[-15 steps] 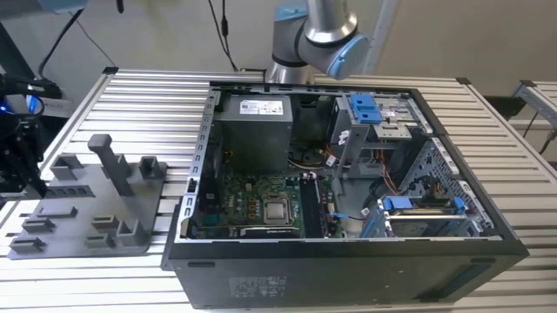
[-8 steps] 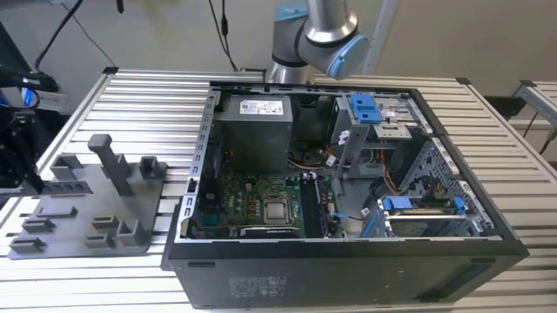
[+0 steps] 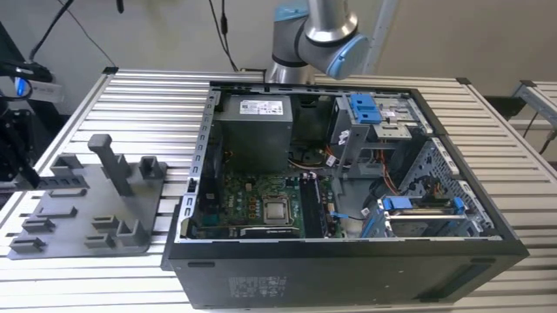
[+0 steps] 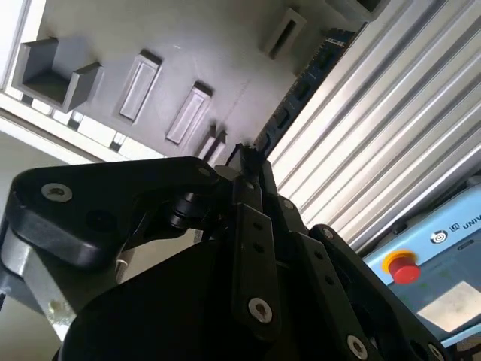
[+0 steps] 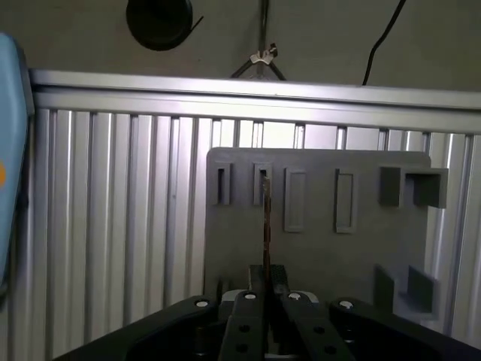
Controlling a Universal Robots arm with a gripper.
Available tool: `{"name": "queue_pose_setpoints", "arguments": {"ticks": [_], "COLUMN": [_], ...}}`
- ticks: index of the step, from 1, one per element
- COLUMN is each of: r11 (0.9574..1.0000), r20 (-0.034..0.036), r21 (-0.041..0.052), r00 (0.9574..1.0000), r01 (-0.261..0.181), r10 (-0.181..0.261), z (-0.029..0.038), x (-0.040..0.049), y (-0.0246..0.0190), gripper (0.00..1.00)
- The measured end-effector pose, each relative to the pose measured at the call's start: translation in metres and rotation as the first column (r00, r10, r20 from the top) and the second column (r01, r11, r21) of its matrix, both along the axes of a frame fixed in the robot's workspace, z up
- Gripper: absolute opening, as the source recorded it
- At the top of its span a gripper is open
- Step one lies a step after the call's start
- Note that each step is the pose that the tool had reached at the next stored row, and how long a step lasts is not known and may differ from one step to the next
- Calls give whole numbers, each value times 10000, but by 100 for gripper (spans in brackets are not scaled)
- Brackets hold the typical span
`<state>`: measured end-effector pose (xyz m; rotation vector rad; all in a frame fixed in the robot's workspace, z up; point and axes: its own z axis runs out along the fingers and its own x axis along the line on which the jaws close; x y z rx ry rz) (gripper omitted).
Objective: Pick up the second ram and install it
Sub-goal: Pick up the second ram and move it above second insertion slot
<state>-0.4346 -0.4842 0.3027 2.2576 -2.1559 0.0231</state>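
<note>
In the exterior view, the grey plastic fixture plate with upright posts (image 3: 83, 225) sits on the ribbed aluminium table (image 3: 139, 98), just beside the open black computer case (image 3: 348, 274), so parts are staged next to the machine that takes them. In the second wrist view, the black two-finger gripper (image 4: 244, 162) is pinched onto the middle of the second ram (image 4: 297, 90), a thin dark green memory stick with small dark chips that runs away from the fingertips along the plate's edge. In the first wrist view, the stick (image 5: 264, 218) shows edge-on and in line with a plate slot, probably held by its flat faces to stay square, though I cannot tell whether its far end sits in that slot.
</note>
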Motion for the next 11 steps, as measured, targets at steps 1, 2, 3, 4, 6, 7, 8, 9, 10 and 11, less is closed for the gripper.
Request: {"name": "queue_pose_setpoints", "arguments": {"ticks": [1, 2, 3, 4, 6, 7, 8, 9, 10, 11], "r11": [10000, 10000, 10000, 10000, 10000, 10000, 10000, 10000, 10000, 10000], "r20": [5, 9, 10, 12, 19, 23, 31, 40, 50, 59], "r21": [1, 1, 0, 0, 1, 0, 0, 0, 1, 1], "r00": [10000, 10000, 10000, 10000, 10000, 10000, 10000, 10000, 10000, 10000], "r01": [0, 0, 0, 0, 0, 0, 0, 0, 0, 0], "r10": [0, 0, 0, 0, 0, 0, 0, 0, 0, 0], "z": [17, 34, 52, 69, 104, 121, 138, 156, 172, 190], "x": [0, -1, -1, -1, -1, -1, -1, -2, -2, -2], "y": [0, 0, 0, 0, 0, 0, 0, 0, 0, 0], "gripper": [14, 14, 14, 14, 14, 14, 14, 14, 14, 14]}}
